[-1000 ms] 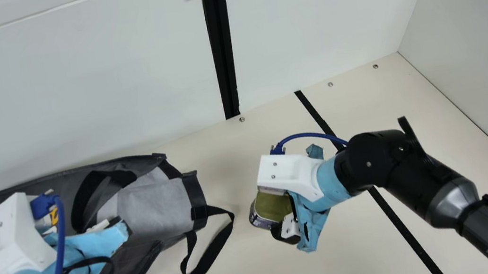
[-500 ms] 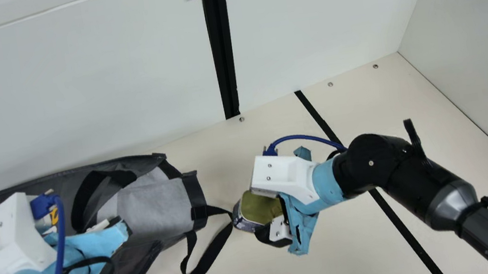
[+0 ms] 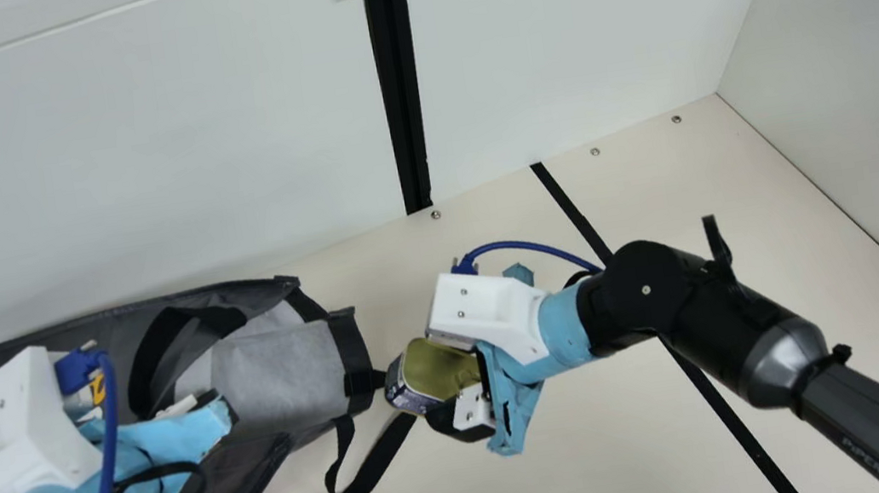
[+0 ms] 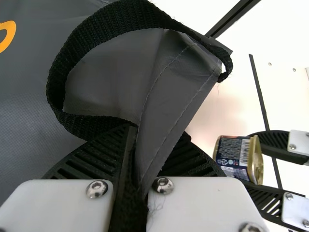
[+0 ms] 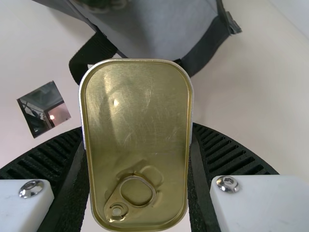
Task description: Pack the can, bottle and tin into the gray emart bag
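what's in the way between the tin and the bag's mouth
Only the black strap: it loops out in front of the bag's mouth, partly hidden by the tin in the right claw. Whether they touch, I can't tell. Nothing else visible stands between tin and mouth.

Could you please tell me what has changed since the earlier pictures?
The right claw has carried the tin toward the left of the main view, closer to the open end of the gray bag. Nothing was newly gripped or let go: the tin stayed in that claw. The left claw and the bag stayed as they were.
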Controlling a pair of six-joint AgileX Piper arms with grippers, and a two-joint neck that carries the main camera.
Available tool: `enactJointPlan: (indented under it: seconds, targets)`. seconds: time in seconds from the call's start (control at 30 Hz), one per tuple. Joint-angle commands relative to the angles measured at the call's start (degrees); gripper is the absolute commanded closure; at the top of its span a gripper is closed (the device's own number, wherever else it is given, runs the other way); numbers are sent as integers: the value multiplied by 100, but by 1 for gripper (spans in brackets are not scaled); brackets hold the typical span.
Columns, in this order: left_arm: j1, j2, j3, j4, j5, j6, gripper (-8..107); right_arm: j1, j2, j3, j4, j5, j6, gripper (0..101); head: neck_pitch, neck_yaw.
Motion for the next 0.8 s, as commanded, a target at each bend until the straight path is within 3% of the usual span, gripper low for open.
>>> enactJointPlan:
  seconds: [0.0,0.77]
  targets:
    - [0,0,0,0,0,0,89,36,37,-30,49,-20,3,101,-130,-14]
    - [0,0,0,0,0,0,89,370,854,-745,480,-124,-93,101,-130,-14]
